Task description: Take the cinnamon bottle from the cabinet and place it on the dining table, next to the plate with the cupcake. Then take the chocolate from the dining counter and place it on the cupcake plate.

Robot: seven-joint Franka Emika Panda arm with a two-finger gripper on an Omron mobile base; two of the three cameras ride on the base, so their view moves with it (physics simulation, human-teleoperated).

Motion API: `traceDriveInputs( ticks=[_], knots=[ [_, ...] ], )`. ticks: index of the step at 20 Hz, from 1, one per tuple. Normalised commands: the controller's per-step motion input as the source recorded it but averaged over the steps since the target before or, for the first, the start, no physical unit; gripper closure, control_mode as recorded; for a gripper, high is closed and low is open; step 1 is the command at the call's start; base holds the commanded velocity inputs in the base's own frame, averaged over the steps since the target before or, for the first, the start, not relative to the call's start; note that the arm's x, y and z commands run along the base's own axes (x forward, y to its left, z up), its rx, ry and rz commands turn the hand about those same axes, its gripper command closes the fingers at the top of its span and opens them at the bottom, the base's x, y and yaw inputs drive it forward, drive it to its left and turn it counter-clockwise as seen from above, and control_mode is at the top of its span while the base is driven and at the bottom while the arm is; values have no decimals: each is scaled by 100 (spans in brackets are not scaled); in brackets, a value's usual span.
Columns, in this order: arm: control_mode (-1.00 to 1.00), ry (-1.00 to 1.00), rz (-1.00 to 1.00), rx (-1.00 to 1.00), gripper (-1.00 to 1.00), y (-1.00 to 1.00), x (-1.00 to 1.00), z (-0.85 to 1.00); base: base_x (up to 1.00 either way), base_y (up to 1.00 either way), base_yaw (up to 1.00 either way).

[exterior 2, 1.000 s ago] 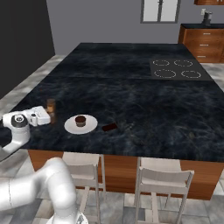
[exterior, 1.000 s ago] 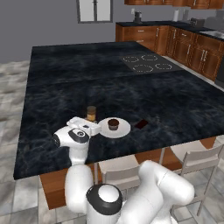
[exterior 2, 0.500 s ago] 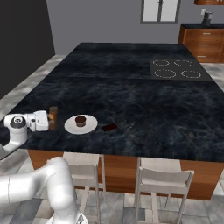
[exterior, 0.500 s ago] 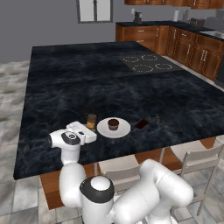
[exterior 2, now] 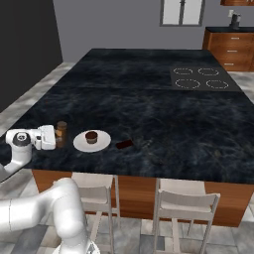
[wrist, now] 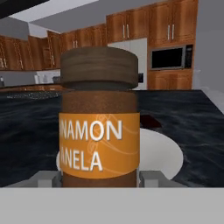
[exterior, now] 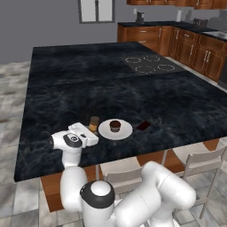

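Now cinnamon bottle [wrist: 99, 127] upright between gripper [exterior: 90, 134] jaws

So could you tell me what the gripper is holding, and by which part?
The gripper seems to hold the cinnamon bottle by its lower body, though contact is unclear.

hidden, cropped and unclear

in the hand view the brown cylindrical cinnamon bottle with the orange label [wrist: 99, 118] hides most of the white round plate [wrist: 164, 153] and the cupcake on it. its base drops below the grey band, and the label's first letters curve out of sight. the claw's [wrist: 99, 179] fingertips barely show beside the bottle, so contact cannot be judged. in both base views the white hand covers the claw. the small flat dark chocolate bar [exterior: 143, 126] is too small for detail.
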Motion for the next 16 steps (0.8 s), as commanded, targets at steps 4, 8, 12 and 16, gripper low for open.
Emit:
traceDriveInputs(
  ticks=[4,8,12,16],
  knots=[
    [-100,-3,0,-3,100,-8,1,-47,0,0,0],
    [-100,0,0,-7,100,-1,4,-57,0,0,0],
    [-100,0,0,-10,-100,0,0,-48,0,0,0],
    [-100,0,-1,-3,-100,0,0,-17,0,0,0]
  ],
)
